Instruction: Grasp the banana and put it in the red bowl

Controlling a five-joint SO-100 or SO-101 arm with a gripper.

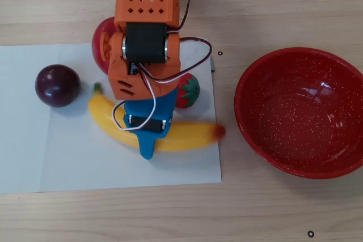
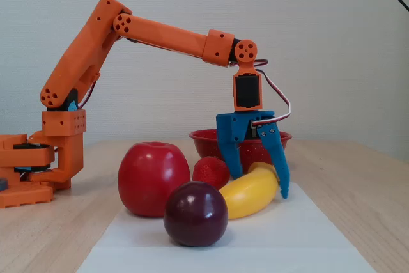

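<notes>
The yellow banana (image 1: 187, 138) lies on white paper, its green stem to the left in the overhead view. My blue gripper (image 1: 148, 140) comes down over its middle, one finger on each side, shut on it. In the fixed view the gripper (image 2: 259, 182) straddles the banana (image 2: 250, 195), which still rests on the sheet. The red bowl (image 1: 295, 111) sits on the wood to the right in the overhead view; in the fixed view the bowl (image 2: 206, 140) shows behind the gripper.
A red apple (image 1: 101, 43) lies under the arm, a strawberry (image 1: 189, 90) just behind the banana, and a dark plum (image 1: 57, 85) to the left. All rest on the paper sheet (image 1: 68, 157). The arm's base (image 2: 38, 164) stands at the left.
</notes>
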